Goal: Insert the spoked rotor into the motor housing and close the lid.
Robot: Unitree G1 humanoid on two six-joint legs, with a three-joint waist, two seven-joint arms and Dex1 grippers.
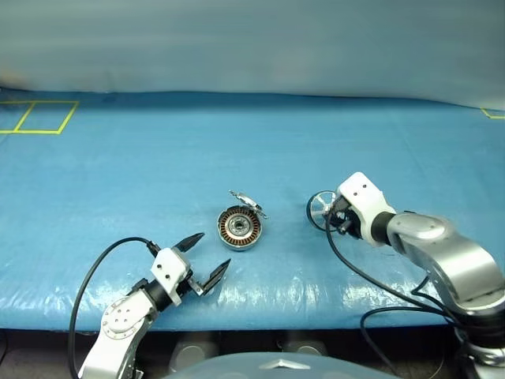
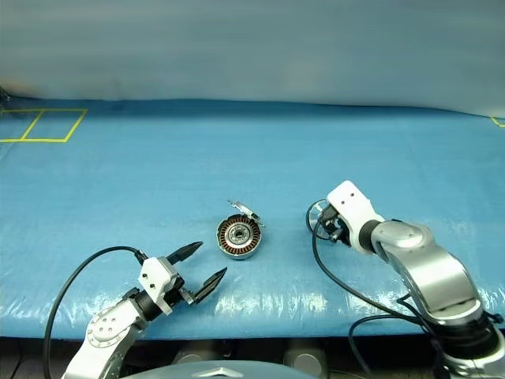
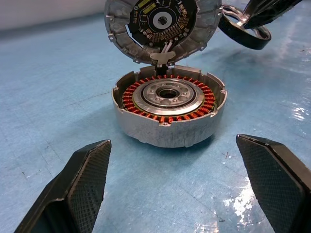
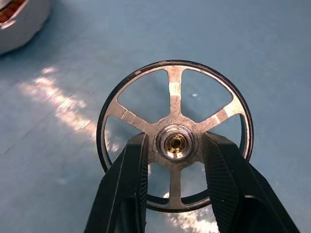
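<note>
Spokes and hub catch the light on the spoked rotor (image 4: 175, 138), which sits clamped in the right gripper (image 4: 176, 145), the two black fingers (image 4: 127, 179) pinching its central hub from either side so the rim hangs free just above the blue tabletop (image 1: 158, 158), off to the right of the motor housing (image 1: 239, 228). It looks like a stiff, light metal ring, smooth and likely slick at the rim, with thin spokes I would not want squeezed; the hub seems the sound place to hold it, as now, since that leaves the rim clear to drop over the bearing. The housing looks squat and heavier, resting flat near the middle of the tabletop, its copper windings and steel centre exposed. Its lid (image 3: 156, 26) stands tipped up on its hinge at the far rim, open, and would probably swing shut with a light push on its upper edge. The left gripper (image 1: 196, 260) waits just in front of the housing with its fingers spread wide, holding nothing. I count one rotor, one housing, one lid and two grippers.
</note>
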